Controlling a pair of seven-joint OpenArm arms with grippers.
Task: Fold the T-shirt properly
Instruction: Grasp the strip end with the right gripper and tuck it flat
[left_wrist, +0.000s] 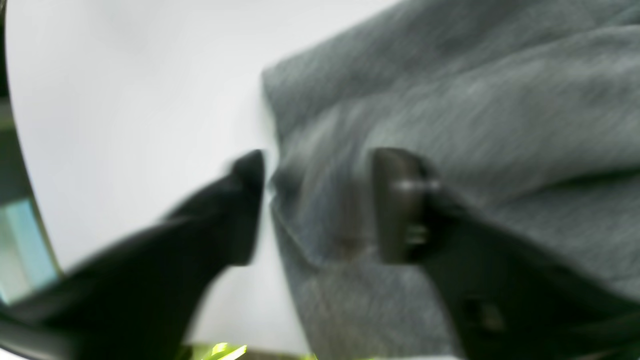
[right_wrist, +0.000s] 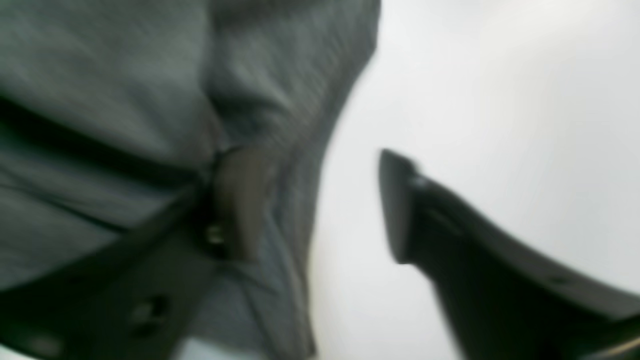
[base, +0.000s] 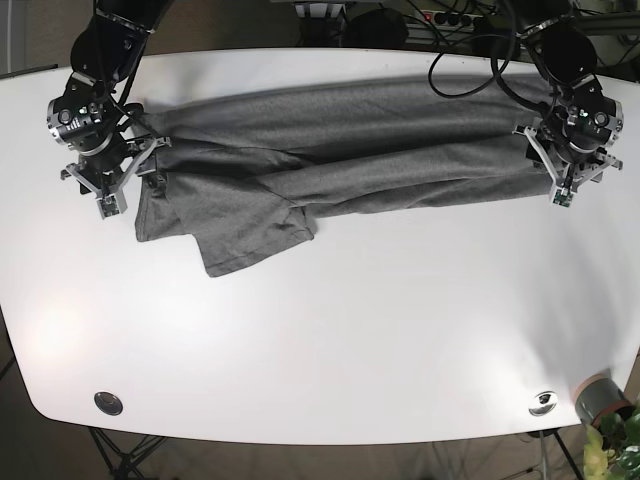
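The T-shirt (base: 330, 165) is a heathered charcoal-grey knit, soft and matte, lying stretched in a long band across the far half of the white table (base: 330, 340). It runs nearly from one side edge of the table to the other, doubled over lengthwise so that shallow ridges and creases run along it. Toward the base view's left the cloth widens, and a loose flap with a squared corner droops toward the table's middle.

The right gripper (right_wrist: 320, 205) sits at the shirt's end near the table's far left corner in the base view. Its jaws stand apart: one dark, wedge-shaped finger (right_wrist: 400, 205) hovers over bare table, while the other is over the fabric with the hem edge between them. The wrist picture is blurred, so contact with the cloth cannot be judged.

The left gripper (left_wrist: 317, 200) is at the opposite end, near the far right corner in the base view. Its jaws are likewise spread, one black finger (left_wrist: 247, 200) above the smooth tabletop just beside the hem, the other above the ribbed grey weave, with a thick folded edge of fabric lying below the gap.
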